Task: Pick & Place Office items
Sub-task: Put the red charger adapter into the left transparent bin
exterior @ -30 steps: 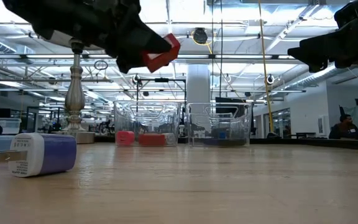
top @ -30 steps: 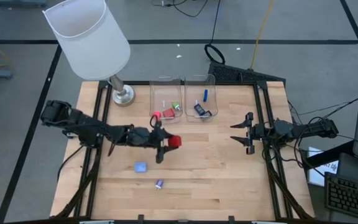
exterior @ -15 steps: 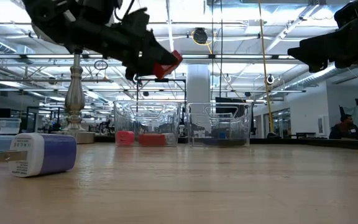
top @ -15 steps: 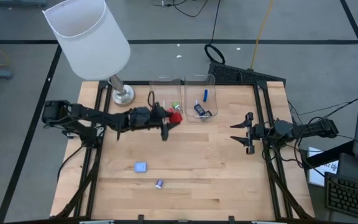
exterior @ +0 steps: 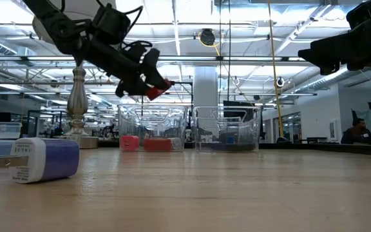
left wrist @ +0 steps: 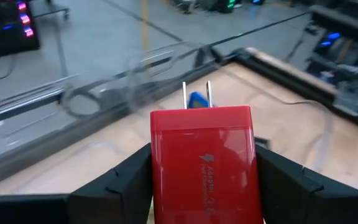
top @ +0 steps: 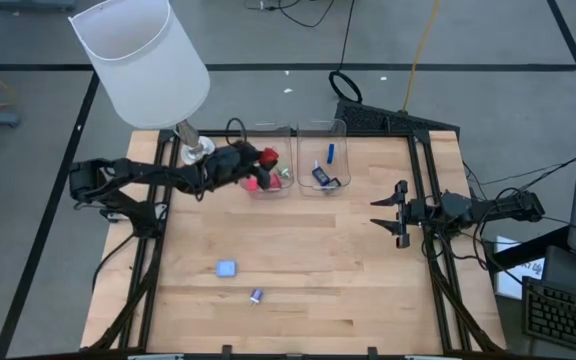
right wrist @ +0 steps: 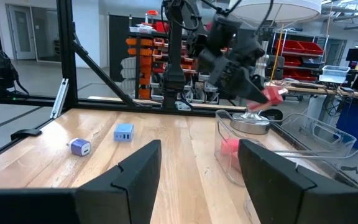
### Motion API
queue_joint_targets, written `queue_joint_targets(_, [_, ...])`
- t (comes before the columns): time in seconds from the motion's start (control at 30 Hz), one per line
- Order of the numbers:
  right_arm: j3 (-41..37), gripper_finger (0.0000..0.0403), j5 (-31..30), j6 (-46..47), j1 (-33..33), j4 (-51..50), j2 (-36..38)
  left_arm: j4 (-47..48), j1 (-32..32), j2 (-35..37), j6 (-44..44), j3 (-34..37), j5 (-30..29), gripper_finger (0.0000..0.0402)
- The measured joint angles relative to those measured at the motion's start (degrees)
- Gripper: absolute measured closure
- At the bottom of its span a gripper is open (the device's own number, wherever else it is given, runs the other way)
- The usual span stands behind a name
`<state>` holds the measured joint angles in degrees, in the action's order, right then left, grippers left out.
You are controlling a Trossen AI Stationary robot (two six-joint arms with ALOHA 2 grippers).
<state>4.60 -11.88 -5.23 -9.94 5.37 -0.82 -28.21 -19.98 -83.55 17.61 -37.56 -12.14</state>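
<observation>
**Red charger hangs over the left bin, one slip from the table**

Your left arm reaches across the far left of the table [top: 298, 250], past the big white-shaded lamp [top: 140, 60], and the left gripper [top: 260, 162] hovers above the left clear bin [top: 268, 135]. Your risk is a drop that misses: the gripper sits over about the middle of the bin's width, but a release here could still clip the rim and send the piece onto the wood. The right clear bin [top: 340, 130] stands just beside it, so a bounce could land there instead. The right gripper [top: 395, 213] waits at the right side, fingers apart and empty. The left fingers clamp the red charger [left wrist: 202, 163] on both flanks, prongs pointing away. A light blue piece [top: 226, 268] and a dark blue charger [top: 256, 295] lie near you, unpicked.
</observation>
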Motion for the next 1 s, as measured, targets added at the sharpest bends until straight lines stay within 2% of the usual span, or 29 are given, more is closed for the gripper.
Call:
queue_joint_targets(0.13, [0.0, 0.0197, 0.0, 0.0, 0.0, 0.0, 0.0, 1.4, -1.3, 0.0, 0.1, 0.0, -2.3, 0.0191])
queue_joint_targets(0.27, [0.0, 0.0198, 0.0, 0.0, 0.0, 0.0, 0.0, 1.3, -2.1, 0.0, 1.8, 0.0, -4.9, 0.0191])
queue_joint_targets(0.43, [0.0, 0.0199, 0.0, 0.0, 0.0, 0.0, 0.0, 2.9, -2.5, -0.7, 7.0, 0.0, -8.0, 0.0165])
queue_joint_targets(0.53, [0.0, 0.0196, 0.0, 0.0, 0.0, 0.0, 0.0, 5.1, -2.5, -2.4, 11.1, 0.0, -10.7, 0.0166])
queue_joint_targets(0.67, [0.0, 0.0196, 0.0, 0.0, 0.0, 0.0, 0.0, 7.2, -2.9, -5.2, 13.5, -0.6, -11.5, 0.0191])
queue_joint_targets(0.8, [0.0, 0.0195, 0.0, 0.0, 0.0, 0.0, 0.0, 7.8, -3.4, -7.5, 14.0, -2.2, -11.1, 0.0191])
queue_joint_targets(0.9, [0.0, 0.0195, 0.0, 0.0, 0.0, 0.0, 0.0, 11.3, -3.9, -8.8, 14.2, -5.3, -10.2, 0.0184])
queue_joint_targets(1.0, [0.0, 0.0195, 0.0, 0.0, 0.0, 0.0, 0.0, 20.8, -4.6, -10.2, 14.5, -9.9, -10.0, 0.0167])
